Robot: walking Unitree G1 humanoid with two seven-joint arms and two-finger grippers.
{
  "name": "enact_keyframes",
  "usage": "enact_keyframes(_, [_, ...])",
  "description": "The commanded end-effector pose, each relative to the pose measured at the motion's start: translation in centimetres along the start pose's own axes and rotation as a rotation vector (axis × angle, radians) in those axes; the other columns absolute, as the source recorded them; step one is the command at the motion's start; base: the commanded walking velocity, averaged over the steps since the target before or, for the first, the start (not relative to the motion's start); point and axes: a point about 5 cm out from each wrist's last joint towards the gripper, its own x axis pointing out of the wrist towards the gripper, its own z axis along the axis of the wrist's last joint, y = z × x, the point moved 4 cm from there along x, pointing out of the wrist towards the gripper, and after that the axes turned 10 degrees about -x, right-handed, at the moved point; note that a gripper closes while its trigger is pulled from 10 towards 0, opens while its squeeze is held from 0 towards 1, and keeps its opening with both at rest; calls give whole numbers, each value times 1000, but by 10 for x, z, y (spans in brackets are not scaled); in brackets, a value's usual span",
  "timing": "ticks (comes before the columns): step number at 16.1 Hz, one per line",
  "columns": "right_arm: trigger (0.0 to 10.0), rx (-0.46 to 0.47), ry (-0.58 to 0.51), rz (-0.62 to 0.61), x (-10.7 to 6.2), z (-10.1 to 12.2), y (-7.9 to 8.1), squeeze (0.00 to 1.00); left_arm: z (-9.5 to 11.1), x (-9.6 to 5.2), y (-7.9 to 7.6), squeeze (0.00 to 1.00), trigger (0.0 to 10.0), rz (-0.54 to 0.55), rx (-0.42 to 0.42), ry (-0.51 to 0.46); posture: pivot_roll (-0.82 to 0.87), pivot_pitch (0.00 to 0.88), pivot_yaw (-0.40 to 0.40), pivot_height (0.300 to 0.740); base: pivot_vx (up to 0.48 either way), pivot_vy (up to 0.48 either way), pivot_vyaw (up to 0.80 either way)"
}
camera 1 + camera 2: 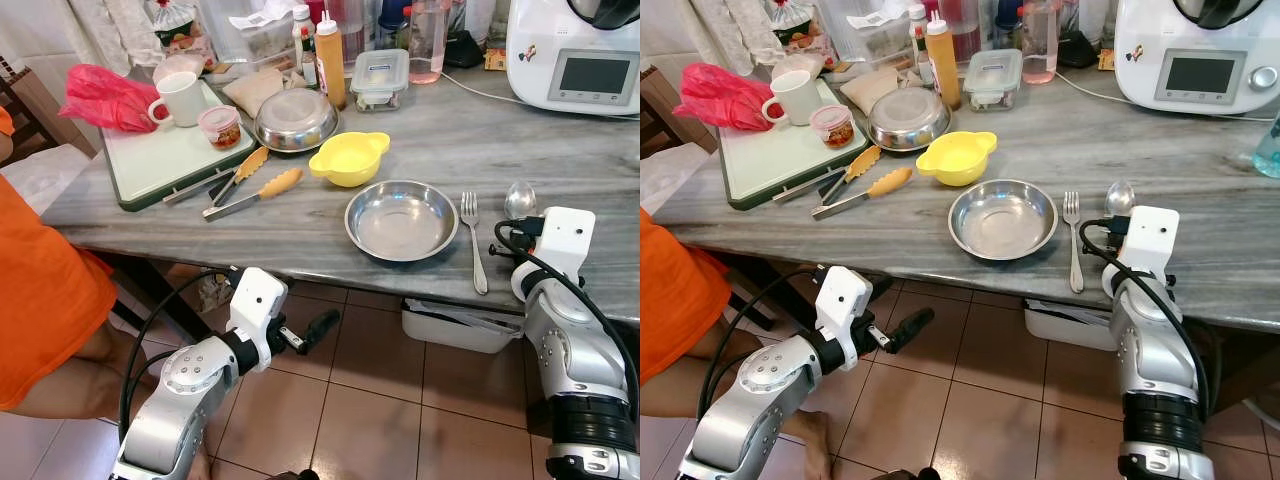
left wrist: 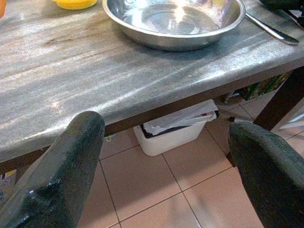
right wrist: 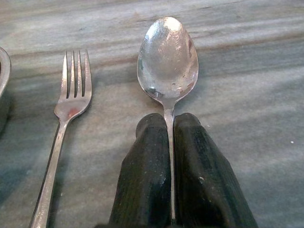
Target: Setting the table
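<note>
A shallow steel bowl sits near the front edge of the grey marble table. Just right of it lies a fork, tines pointing away from me. Beside the fork a spoon rests on the marble, bowl end forward. My right gripper is shut on the spoon's handle, low over the tabletop. My left gripper hangs open just off the table edge, in front of the steel bowl, with nothing between its fingers.
A yellow bowl, tongs, a steel lid and a green tray with a mug crowd the left half. A white appliance stands back right. A person in orange sits at left. A white bin stands under the table.
</note>
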Motion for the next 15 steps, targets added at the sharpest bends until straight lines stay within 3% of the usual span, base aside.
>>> enact_keyframes(1, [10000,0,94,8,-4,-25,3,365,-2,-1,4,0,10000,7,8,21,-103,139,176,740,0,0,0])
enact_keyframes(2, [10000,1,93,11,-3,-25,4,922,-2,-1,4,0,10000,7,8,20,-102,138,176,740,0,0,0])
enact_keyframes(3, [10000,3,95,14,-3,-26,5,1000,-2,-1,4,0,10000,7,9,20,-99,137,176,740,0,0,0])
enact_keyframes(15, [10000,-9,80,59,0,-23,14,1000,-2,-1,5,0,10000,13,13,22,-95,131,174,740,0,0,0])
